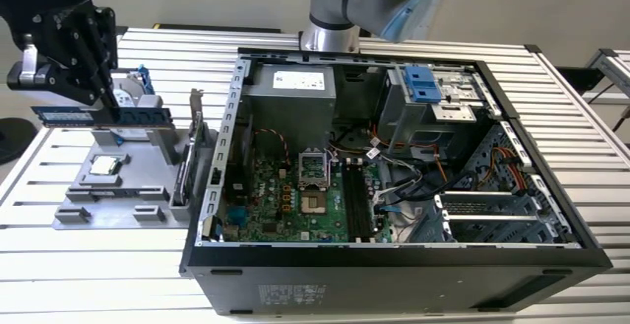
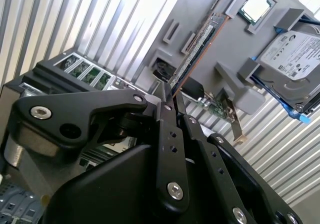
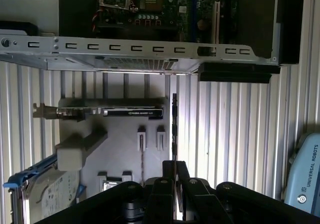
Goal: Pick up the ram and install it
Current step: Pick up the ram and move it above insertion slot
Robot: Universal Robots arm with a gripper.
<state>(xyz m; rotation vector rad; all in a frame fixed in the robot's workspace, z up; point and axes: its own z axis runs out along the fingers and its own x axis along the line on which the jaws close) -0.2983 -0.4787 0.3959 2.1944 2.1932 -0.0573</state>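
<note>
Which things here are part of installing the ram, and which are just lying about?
For the job: the ram, the gripper shut on it, the open computer case.
Lying about: processor chip, hard drive, expansion card.

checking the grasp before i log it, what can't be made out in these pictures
1) The ram: in the exterior view the jaws cover part of its length; in both wrist views it is near edge-on, chips unclear.
2) The motherboard slots: exterior view, too small to tell how their latches stand.
3) The hard drive: first wrist view, cut off by the picture's edge.
</note>
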